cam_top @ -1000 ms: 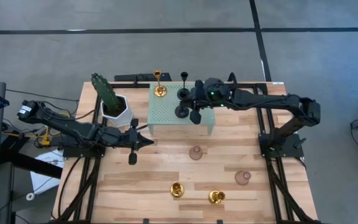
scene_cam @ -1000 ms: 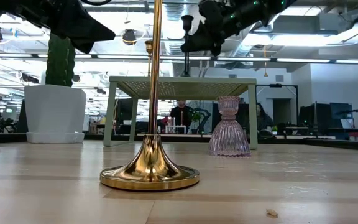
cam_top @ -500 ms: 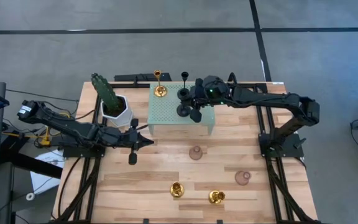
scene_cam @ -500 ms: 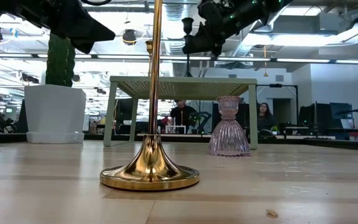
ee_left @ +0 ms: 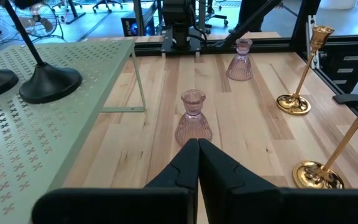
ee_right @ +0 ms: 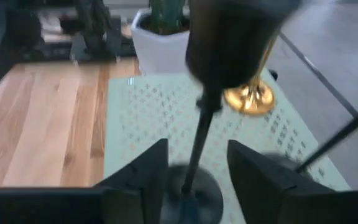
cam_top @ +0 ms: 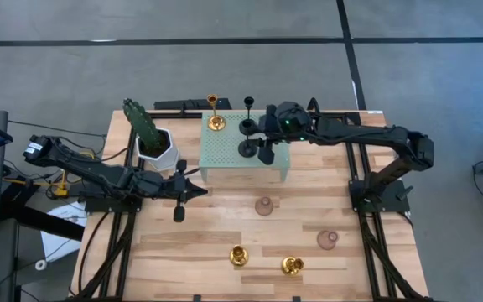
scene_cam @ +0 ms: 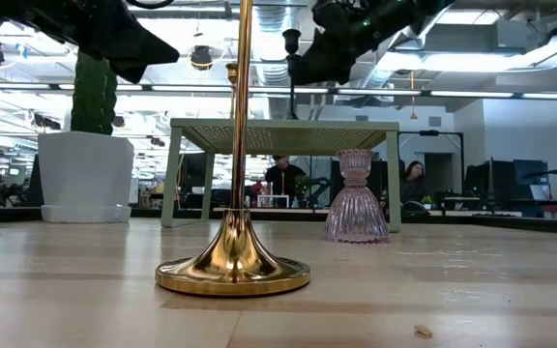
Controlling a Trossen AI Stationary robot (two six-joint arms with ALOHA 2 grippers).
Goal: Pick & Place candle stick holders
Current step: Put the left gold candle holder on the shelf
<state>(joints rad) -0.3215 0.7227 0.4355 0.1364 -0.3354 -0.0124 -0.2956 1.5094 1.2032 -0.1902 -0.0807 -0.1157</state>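
- Right gripper (cam_top: 261,149): poised over the pale green perforated stand (cam_top: 225,155); in its wrist view the fingers (ee_right: 143,168) stand apart either side of a black holder's stem (ee_right: 199,140) with a gap on each side; judged a release, the base (ee_right: 194,186) seated on the stand
- Second black holder (cam_top: 248,126) upright just beside it, and one gold holder (cam_top: 215,122) at the stand's far corner; three pieces grouped here suggests the stand is the collection point
- Left gripper (cam_top: 179,200): fingers pressed together, empty, hovering over bare table just off the stand's near edge; judged waiting
- Outstanding on the tabletop: two mauve holders (cam_top: 264,206) (cam_top: 328,240) and two gold holders (cam_top: 239,255) (cam_top: 292,266), well apart from the stand
- Cactus (cam_top: 143,124) in white pot (cam_top: 159,151) beside the stand; not part of the job
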